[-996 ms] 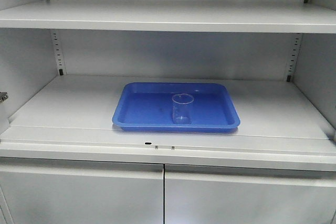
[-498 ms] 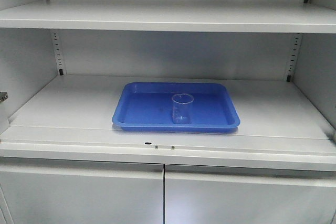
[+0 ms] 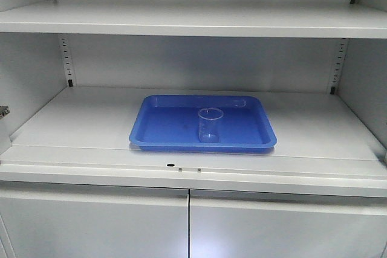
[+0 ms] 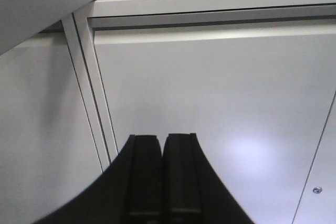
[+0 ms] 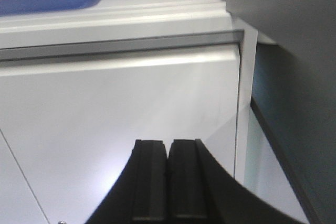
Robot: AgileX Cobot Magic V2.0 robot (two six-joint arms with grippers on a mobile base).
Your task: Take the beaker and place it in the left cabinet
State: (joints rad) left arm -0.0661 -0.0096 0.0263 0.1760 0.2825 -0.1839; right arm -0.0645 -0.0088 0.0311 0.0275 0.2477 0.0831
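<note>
The beaker, small, clear and thin-rimmed, stands upright in the blue tray, right of the tray's middle and near its front edge. The tray lies on a shelf of the cabinet straight ahead. Below the tray, the left gripper and right gripper face the lower doors, fingers pressed together, holding nothing.

other: blue tray | lying flat | long side facing front
</note>
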